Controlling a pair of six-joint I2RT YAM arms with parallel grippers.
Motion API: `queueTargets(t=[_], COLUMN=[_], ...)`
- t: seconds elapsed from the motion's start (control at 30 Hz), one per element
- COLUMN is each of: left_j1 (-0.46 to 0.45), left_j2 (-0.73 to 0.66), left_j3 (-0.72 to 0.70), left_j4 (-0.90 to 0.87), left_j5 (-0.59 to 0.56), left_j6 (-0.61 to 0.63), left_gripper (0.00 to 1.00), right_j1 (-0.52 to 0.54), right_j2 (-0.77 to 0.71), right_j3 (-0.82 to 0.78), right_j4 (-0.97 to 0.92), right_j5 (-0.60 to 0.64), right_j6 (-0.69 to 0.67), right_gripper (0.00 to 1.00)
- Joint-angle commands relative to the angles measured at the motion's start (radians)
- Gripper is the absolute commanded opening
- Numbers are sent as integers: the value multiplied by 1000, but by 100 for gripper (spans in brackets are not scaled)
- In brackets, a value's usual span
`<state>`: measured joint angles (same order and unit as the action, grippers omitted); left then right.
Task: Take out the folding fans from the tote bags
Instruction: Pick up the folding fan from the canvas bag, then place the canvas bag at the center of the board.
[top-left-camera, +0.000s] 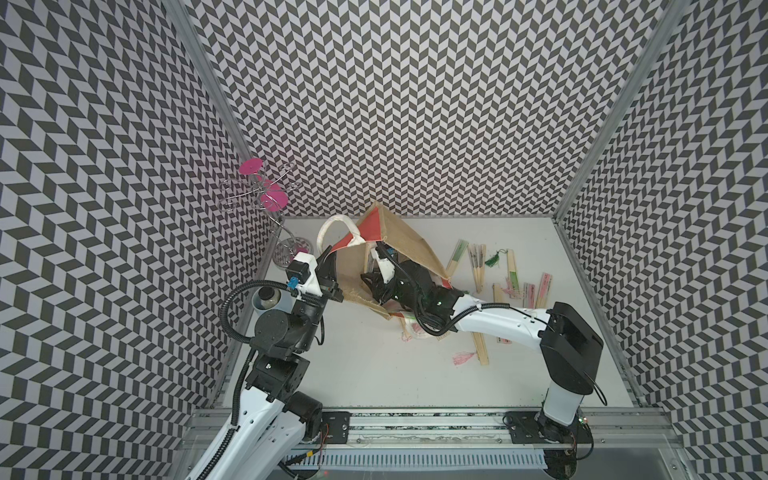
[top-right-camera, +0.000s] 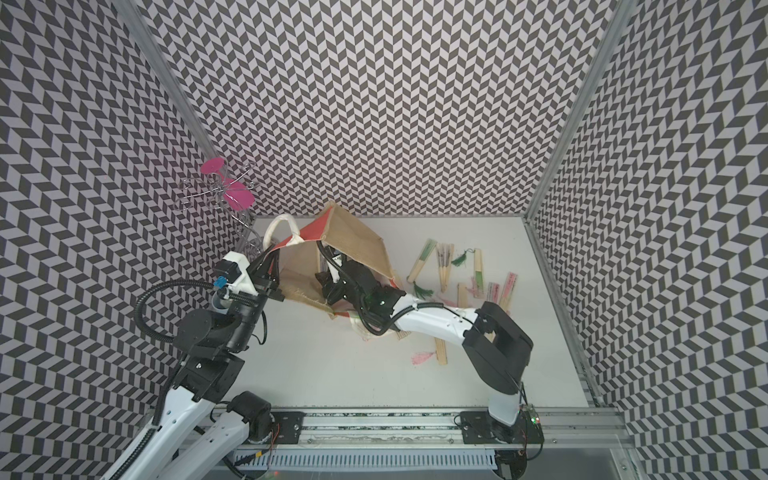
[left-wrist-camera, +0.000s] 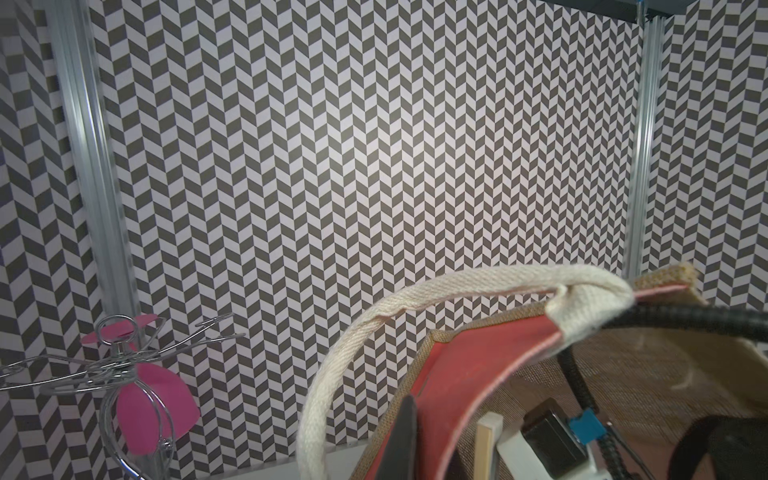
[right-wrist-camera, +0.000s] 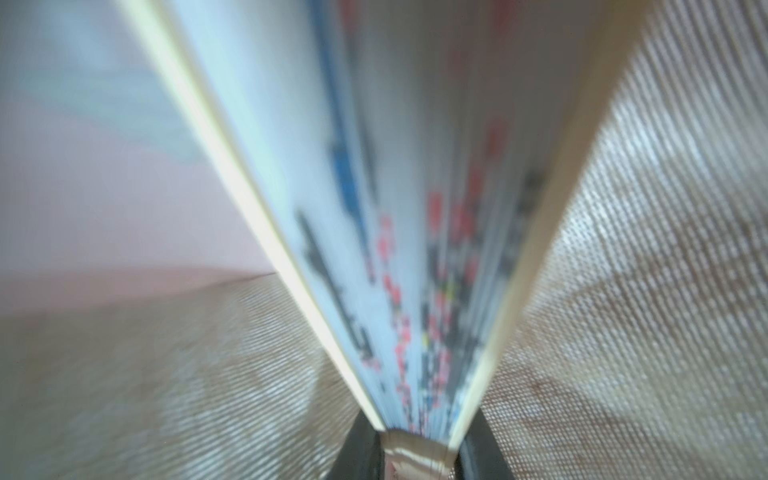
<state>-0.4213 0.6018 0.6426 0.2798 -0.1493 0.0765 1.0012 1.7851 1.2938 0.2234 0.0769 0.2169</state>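
Note:
The tote bag (top-left-camera: 401, 243) lies tipped at the table's back middle, a tan jute bag with red-orange panels and cream handles (left-wrist-camera: 349, 357). My left gripper (top-left-camera: 331, 261) is shut on its red rim (left-wrist-camera: 465, 390), holding the mouth up. My right gripper (top-left-camera: 371, 279) reaches inside the bag and is shut on a closed folding fan (right-wrist-camera: 374, 249) with pale bamboo sticks and printed paper. That fan stands upright in the bag (top-left-camera: 366, 259). Several folding fans (top-left-camera: 478, 262) lie on the table to the bag's right, and more lie under my right arm (top-left-camera: 480, 347).
A wire stand with pink discs (top-left-camera: 268, 199) rises at the back left corner. A grey cup (top-left-camera: 270, 301) sits by the left wall behind my left arm. A pink tassel (top-left-camera: 463, 357) lies loose on the white table (top-left-camera: 374, 374). Patterned walls close three sides.

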Motion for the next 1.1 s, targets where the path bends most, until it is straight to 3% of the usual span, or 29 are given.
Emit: queueTargets(t=[0.0,0.43,0.63,0.87,0.97,1.07], left_j1=[6,35,74,144,202,282], left_j2=[23,162,225,327,382,436], left_j3=[53,140,186,326,383,413], left_j4=[-17,-88,-110,-228,-280,-304], left_j5=[-115,-221,-210,-239,-180,-85], left_j6=[42,14,-30,-198,-315,-461], left_gripper=[0,0,0,0,0,0], right_j1=[14,16,16,-8,-58,-143], right_j2=[-96,-327,-437,-545,-582,-623], right_j3=[-30,-107,-92,-35,-25,-49], right_j4=[11,-9,-32,-195,-310,-408], right_j5=[12,27,56,287,349,320], right_j6=[-78,-129,-129,-88,-14,83], right_gripper=[0,0,0,0,0,0])
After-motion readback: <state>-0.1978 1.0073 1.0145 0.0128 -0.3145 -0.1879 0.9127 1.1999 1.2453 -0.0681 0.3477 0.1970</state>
